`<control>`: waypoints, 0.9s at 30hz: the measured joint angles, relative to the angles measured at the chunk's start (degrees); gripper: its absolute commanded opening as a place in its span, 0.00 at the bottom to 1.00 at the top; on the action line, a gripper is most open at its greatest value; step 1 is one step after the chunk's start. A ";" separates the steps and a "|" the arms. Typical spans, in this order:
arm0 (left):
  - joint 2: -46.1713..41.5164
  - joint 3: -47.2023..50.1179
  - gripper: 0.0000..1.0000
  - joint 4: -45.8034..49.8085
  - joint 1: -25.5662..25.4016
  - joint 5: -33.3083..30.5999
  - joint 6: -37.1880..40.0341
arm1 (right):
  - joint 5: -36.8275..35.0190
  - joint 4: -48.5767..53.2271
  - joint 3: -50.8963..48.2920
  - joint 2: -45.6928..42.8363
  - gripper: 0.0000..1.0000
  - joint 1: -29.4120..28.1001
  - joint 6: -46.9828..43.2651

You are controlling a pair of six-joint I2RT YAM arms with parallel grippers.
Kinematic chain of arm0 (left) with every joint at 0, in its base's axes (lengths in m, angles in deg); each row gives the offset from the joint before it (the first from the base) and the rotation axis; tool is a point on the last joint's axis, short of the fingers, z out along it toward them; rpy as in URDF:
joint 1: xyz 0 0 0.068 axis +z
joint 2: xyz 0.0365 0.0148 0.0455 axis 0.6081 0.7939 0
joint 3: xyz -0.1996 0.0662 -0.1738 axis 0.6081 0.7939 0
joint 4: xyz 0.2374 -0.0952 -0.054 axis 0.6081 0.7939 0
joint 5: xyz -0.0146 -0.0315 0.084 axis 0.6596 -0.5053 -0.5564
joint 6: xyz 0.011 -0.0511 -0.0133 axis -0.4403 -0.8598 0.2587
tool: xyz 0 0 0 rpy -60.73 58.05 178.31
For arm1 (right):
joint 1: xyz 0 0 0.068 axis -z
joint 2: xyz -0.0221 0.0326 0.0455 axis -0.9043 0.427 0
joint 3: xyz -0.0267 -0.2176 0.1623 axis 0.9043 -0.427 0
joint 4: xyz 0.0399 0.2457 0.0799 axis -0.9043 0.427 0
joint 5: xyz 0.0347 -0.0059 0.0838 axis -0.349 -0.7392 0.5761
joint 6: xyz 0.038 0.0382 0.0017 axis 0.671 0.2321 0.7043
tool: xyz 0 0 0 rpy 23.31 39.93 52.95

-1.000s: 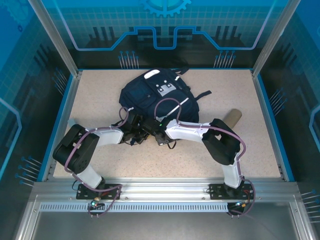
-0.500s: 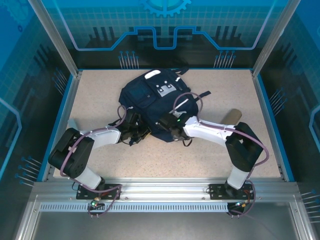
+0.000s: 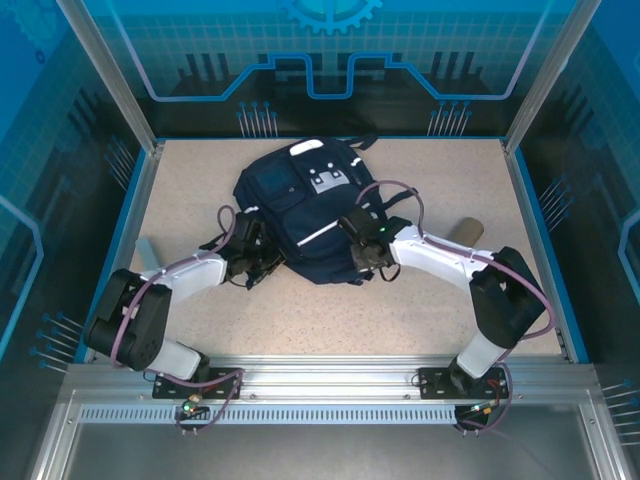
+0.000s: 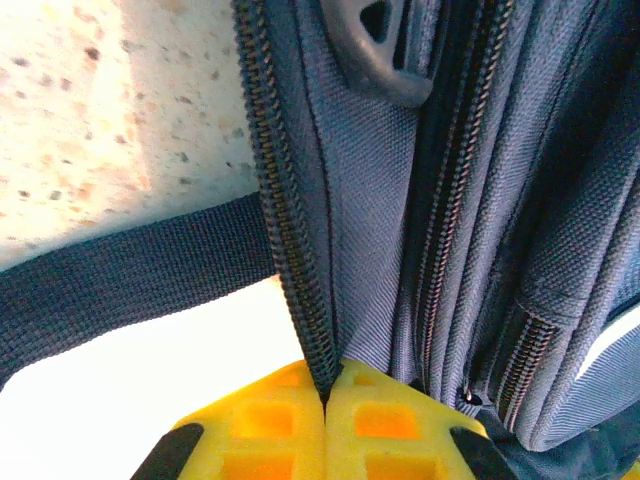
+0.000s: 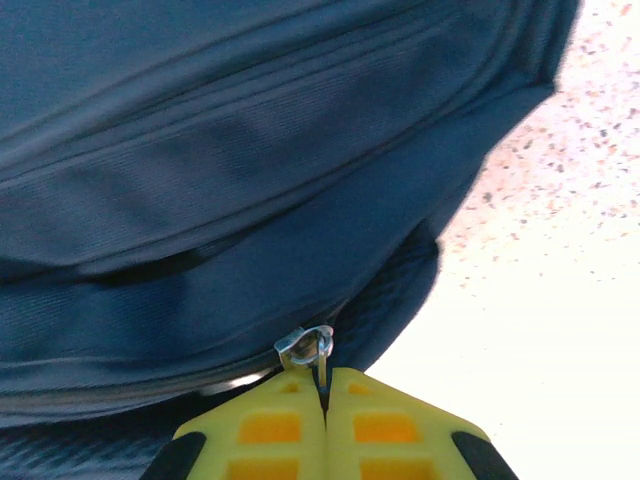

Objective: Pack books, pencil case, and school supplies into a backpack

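From above, the backpack (image 3: 305, 205) lies flat in the middle of the speckled surface (image 3: 450, 180), its top loop at the far end and its grey patch (image 3: 330, 180) facing up. Both arms reach in to its near end, the left arm at the near left corner and the right arm at the near right corner. A tan cylinder (image 3: 465, 232) lies on the surface to the right, just beyond the right arm.

The overhead view does not show what the grips hold; the wrist views do. In the left wrist view, the yellow left fingers (image 4: 270, 420) are pressed together, pinching the backpack's fabric edge right where a row of zipper teeth (image 4: 290, 200) runs down between them. A black strap (image 4: 120, 280) crosses the surface to the left, and a black plastic buckle (image 4: 375, 45) sits at the top.

In the right wrist view, the right fingers (image 5: 270, 425) are pressed together on a small metal zipper pull (image 5: 308, 347) at the backpack's lower seam, with bare surface to the right.
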 measured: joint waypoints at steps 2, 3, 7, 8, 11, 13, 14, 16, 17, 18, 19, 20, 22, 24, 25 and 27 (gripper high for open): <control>-1.14 0.00 0.00 1.01 1.38 0.37 1.29 | 0.07 -0.04 0.39 0.59 0.00 1.51 -0.02; -1.53 0.00 0.00 1.36 1.92 0.55 1.79 | 0.46 -0.28 0.48 0.70 0.00 1.90 -0.28; -3.17 -0.20 0.30 4.55 4.44 0.31 4.63 | 6.60 -3.06 0.44 0.72 0.00 1.33 -3.85; -3.87 -0.37 0.40 6.51 5.22 -0.55 5.35 | 9.03 -4.02 0.42 0.72 0.00 0.96 -4.83; -7.21 -0.72 0.61 11.69 6.97 -2.73 7.45 | 15.91 -6.82 0.44 0.94 0.00 -0.72 -6.56; -10.54 -0.81 0.67 14.86 7.78 -4.24 8.31 | 20.68 -8.66 0.72 2.01 0.00 -2.34 -6.91; -12.63 -0.83 0.69 16.65 8.20 -5.01 8.46 | 22.97 -9.57 1.20 2.97 0.00 -3.34 -6.93; -16.50 -0.83 0.72 19.56 8.79 -5.79 8.55 | 26.88 -11.43 2.84 5.31 0.00 -5.22 -6.88; -18.53 -0.83 0.72 20.83 8.98 -5.88 8.28 | 28.59 -12.35 3.91 6.60 0.00 -5.99 -6.78; -20.15 -0.83 0.73 21.81 9.09 -5.86 7.69 | 30.03 -13.05 4.92 7.74 0.00 -6.58 -6.64; -22.05 -0.83 0.73 22.75 9.09 -5.73 6.95 | 31.65 -13.86 6.34 9.11 0.00 -7.17 -6.45; -23.63 -0.83 0.73 23.45 9.07 -5.51 5.92 | 33.09 -14.60 7.82 10.49 0.00 -7.72 -6.23; -26.25 -0.66 0.72 24.17 9.07 -4.96 3.96 | 35.28 -15.54 10.64 12.92 0.00 -8.52 -5.77; -28.15 0.15 0.72 24.06 9.09 -4.07 1.68 | 36.72 -16.33 13.49 15.32 0.00 -9.29 -5.22; -28.79 0.87 0.71 23.85 9.09 -3.50 0.55 | 37.24 -16.68 14.75 16.41 0.00 -9.66 -5.09; -29.16 2.69 0.70 22.73 9.09 -1.75 -2.01 | 37.77 -17.09 16.65 18.05 0.00 -10.34 -4.74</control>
